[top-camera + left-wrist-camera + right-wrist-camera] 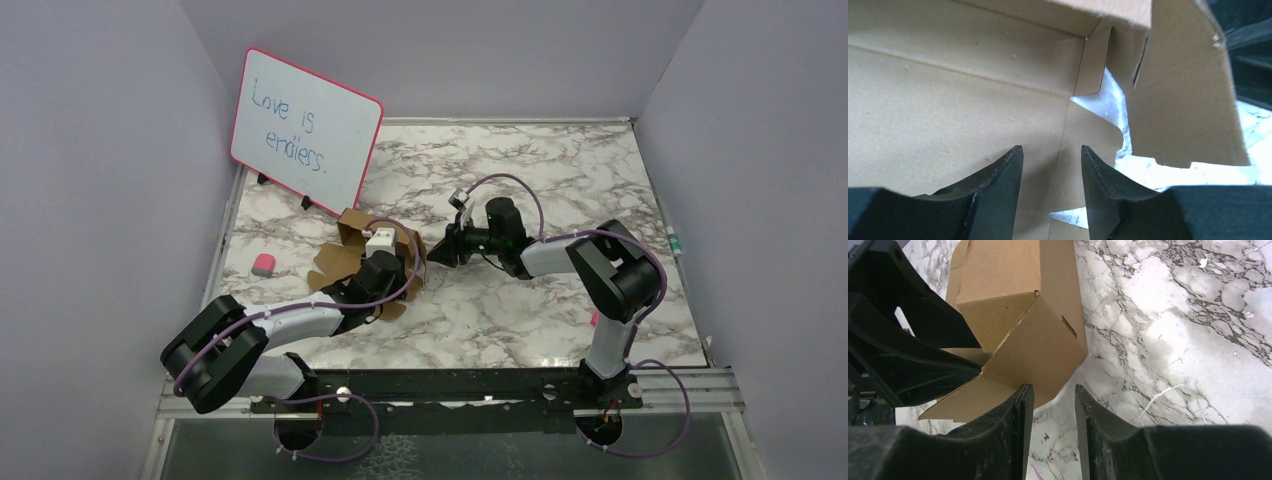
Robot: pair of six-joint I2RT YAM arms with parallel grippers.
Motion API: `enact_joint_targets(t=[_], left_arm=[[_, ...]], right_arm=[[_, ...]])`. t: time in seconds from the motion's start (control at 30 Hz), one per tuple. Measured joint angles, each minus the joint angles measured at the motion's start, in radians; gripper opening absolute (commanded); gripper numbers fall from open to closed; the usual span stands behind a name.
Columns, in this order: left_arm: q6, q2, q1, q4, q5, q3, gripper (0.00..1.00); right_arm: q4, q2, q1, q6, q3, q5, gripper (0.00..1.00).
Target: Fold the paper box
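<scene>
The paper box (335, 262) is brown corrugated cardboard, partly folded, at the left middle of the marble table (560, 170). My left gripper (400, 262) reaches into it from the near side. In the left wrist view, the left gripper (1052, 147) is open above the box's inner floor (948, 100), with a raised side flap (1183, 100) to the right and nothing between the fingers. My right gripper (434, 256) points at the box's right side. In the right wrist view it (1053, 386) is open over the marble, its left fingertip (1024, 395) at the edge of an outer flap (1043, 355).
A pink-framed whiteboard (305, 130) leans at the back left, just behind the box. A small pink object (263, 265) lies left of the box. Enclosure walls stand on three sides. The left arm's black body (898, 340) shows close beside the box in the right wrist view.
</scene>
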Motion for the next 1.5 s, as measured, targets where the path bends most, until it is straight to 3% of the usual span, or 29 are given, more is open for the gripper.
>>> enact_joint_targets(t=[0.5,1.0,1.3,1.5], left_arm=[[0.0,0.139,-0.01,0.094,0.043,0.047,0.43],[-0.002,0.24,-0.081,0.109,0.093,0.144,0.43],[0.004,0.069,-0.083,0.018,0.062,0.138,0.43],[-0.002,-0.068,-0.062,-0.001,0.006,0.05,0.43]], right_arm=[[0.016,-0.001,0.007,0.033,-0.022,0.001,0.45],[-0.072,-0.058,0.002,-0.003,-0.046,0.158,0.49],[-0.077,-0.055,0.002,-0.022,-0.043,0.157,0.49],[-0.077,-0.046,0.002,-0.028,-0.042,0.154,0.5]])
